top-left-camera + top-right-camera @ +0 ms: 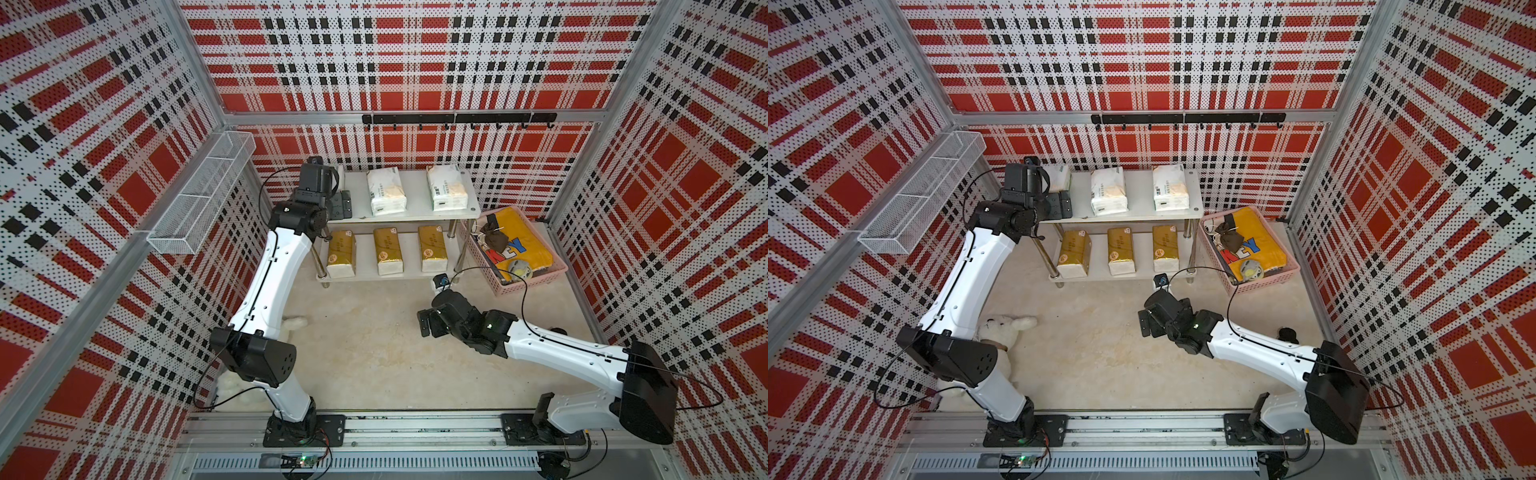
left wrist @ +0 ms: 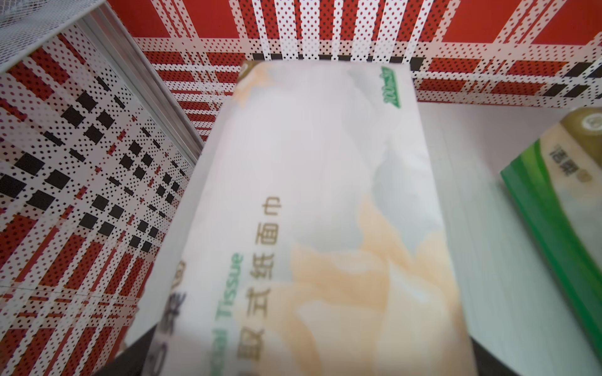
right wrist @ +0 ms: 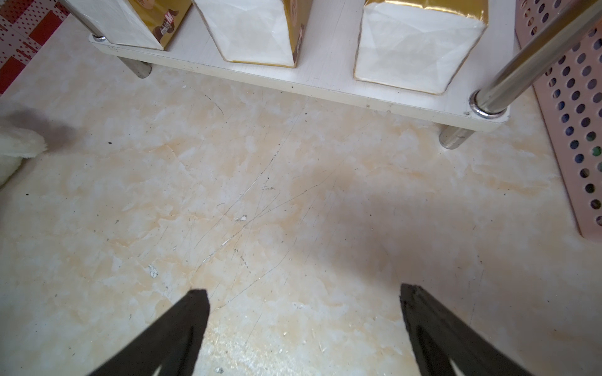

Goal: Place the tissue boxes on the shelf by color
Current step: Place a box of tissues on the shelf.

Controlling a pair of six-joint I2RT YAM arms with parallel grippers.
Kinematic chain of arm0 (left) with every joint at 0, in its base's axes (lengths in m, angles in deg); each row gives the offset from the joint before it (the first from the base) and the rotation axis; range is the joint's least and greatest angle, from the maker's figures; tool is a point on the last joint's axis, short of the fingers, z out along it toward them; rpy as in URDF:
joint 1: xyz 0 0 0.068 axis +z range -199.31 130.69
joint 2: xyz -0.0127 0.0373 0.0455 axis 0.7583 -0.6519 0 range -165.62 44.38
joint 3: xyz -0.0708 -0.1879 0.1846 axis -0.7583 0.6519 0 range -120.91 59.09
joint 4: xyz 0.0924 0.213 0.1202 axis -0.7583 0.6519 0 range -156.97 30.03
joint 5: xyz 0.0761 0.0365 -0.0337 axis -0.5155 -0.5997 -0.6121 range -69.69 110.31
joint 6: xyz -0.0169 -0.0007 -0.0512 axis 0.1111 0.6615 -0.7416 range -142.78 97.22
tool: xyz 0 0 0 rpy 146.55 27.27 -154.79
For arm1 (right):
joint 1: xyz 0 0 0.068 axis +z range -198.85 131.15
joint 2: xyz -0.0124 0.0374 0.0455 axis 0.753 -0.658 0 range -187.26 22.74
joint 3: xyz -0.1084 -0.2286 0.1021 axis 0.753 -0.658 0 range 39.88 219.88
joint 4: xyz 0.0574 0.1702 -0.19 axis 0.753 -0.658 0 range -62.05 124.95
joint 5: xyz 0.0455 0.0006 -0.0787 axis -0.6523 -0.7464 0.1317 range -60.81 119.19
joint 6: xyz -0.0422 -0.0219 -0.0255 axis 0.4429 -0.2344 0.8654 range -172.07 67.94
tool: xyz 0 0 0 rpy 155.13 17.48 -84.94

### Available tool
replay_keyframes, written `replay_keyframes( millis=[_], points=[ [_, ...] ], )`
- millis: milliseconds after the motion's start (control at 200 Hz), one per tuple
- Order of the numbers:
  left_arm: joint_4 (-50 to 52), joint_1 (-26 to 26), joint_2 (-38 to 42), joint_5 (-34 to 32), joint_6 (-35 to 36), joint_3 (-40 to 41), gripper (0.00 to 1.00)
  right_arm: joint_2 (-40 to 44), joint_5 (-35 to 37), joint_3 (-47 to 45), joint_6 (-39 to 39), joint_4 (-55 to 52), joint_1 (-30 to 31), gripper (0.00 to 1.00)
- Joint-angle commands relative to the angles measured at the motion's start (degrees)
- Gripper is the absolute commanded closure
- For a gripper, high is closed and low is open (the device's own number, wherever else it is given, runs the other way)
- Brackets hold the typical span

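Left arm [image 1: 270, 270], right arm [image 1: 552, 349]: white shells; black joint housings (2 boxy elbows); thin black cables alongside.

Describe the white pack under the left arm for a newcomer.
On the two-tier shelf at the back wall, look along the top board's three white packs. It's the end pack nearest the wire mesh basket, the only one partly hidden under the left arm.

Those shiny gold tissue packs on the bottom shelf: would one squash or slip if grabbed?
Probably squashy: the gold tissue packs have creased, dented white ends. Their glossy wrap may be slippery. Boxy, so unlikely to roll.
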Motion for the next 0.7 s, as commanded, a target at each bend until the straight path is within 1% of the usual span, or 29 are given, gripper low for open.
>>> replay_keyframes(
  millis=[0,155,291,461,551,696],
  points=[
    [-0.87,-0.55,2.78,-2.39,1.08,2.13,0.01,-0.77,-0.07,0.88,-0.25,0.73,0.52,0.0],
    [-1.93,-0.5,4.07,-3.66,1.76,4.28,0.03,-0.99,-0.03,0.96,-0.21,0.73,0.65,0.0],
    [-2.97,-0.54,4.58,-3.72,1.76,5.28,0.02,-1.21,0.05,1.1,-0.27,0.73,0.7,0.0],
    [-3.85,-0.46,4.55,-1.83,2.3,5.42,0.03,-1.14,0.33,1.14,-0.38,0.73,0.79,0.0],
    [-4.61,-0.45,4.98,-0.61,2.87,5.79,0.05,-1.04,0.49,0.94,-0.43,0.66,0.79,0.0],
    [-4.93,0.31,4.99,0.69,3.32,5.85,0.05,-0.86,0.41,0.89,-0.42,0.64,0.79,0.0]
  ],
)
